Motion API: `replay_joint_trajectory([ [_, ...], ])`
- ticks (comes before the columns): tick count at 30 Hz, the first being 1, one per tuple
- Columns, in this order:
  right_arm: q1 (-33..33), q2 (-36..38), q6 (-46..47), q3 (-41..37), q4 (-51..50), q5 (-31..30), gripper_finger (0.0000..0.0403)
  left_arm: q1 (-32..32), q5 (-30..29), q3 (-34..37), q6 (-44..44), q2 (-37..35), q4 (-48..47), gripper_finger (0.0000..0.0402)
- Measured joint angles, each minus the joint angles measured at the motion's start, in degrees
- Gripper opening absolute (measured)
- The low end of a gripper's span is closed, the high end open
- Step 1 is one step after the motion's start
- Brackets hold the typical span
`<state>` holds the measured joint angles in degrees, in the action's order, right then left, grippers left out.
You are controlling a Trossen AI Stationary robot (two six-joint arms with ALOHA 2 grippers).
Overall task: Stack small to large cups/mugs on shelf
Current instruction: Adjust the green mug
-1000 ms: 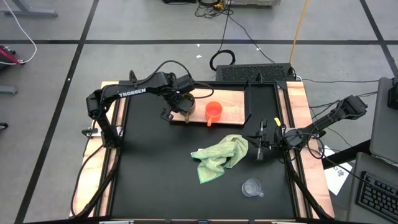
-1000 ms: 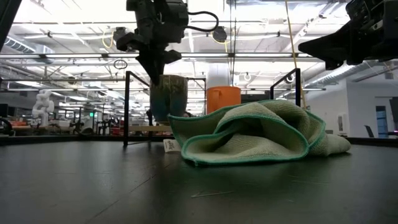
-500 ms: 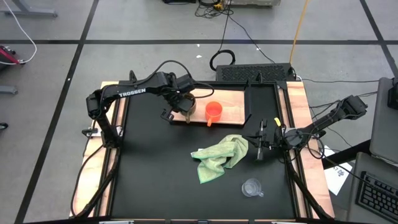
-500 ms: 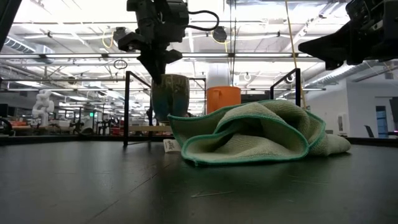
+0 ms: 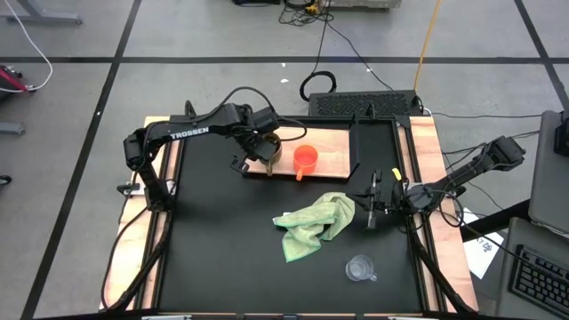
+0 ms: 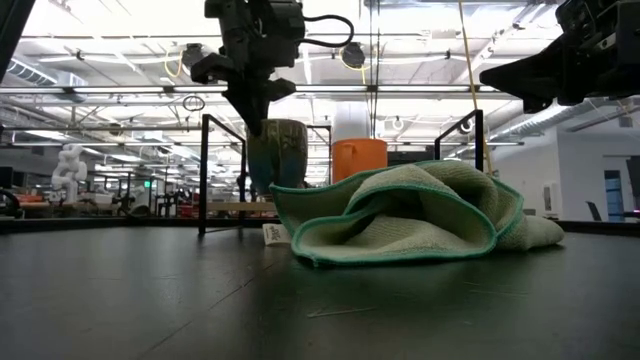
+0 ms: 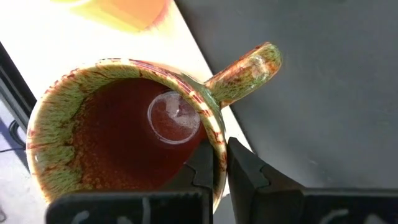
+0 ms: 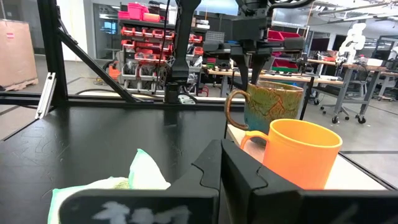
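Take the shelf as your landmark. Your left gripper sits over its left end, clenched on the rim of the brown mug: one finger inside the bowl, the other outside, close to where the handle joins. The mug stands upright on the shelf, with the orange cup just beside it toward the middle, apart from it. The clear glass cup stands well away from the shelf on the counter, beyond the green cloth. Your right gripper, closed and empty, hangs off the shelf's right end and is much the nearer one to that glass cup, so it likely falls to the right arm.
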<state>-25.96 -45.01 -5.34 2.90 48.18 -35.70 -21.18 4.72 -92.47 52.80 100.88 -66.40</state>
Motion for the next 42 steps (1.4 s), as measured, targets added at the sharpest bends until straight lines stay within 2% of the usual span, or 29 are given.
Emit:
replay_joint_trajectory([
  [24,0.0,0.0,0.2,0.0,0.0,0.0,0.0000,0.2,2.8,0.1,-2.4,0.1,0.1,0.0020],
  [33,0.0,0.0,0.2,0.0,0.0,0.0,0.0000,1.4,-2.1,2.8,-2.1,0.1,2.6,0.0020],
  [42,0.0,0.0,0.2,0.0,0.3,0.0,0.0000,1.2,-1.9,4.1,-1.9,-0.2,3.3,0.0020],
])
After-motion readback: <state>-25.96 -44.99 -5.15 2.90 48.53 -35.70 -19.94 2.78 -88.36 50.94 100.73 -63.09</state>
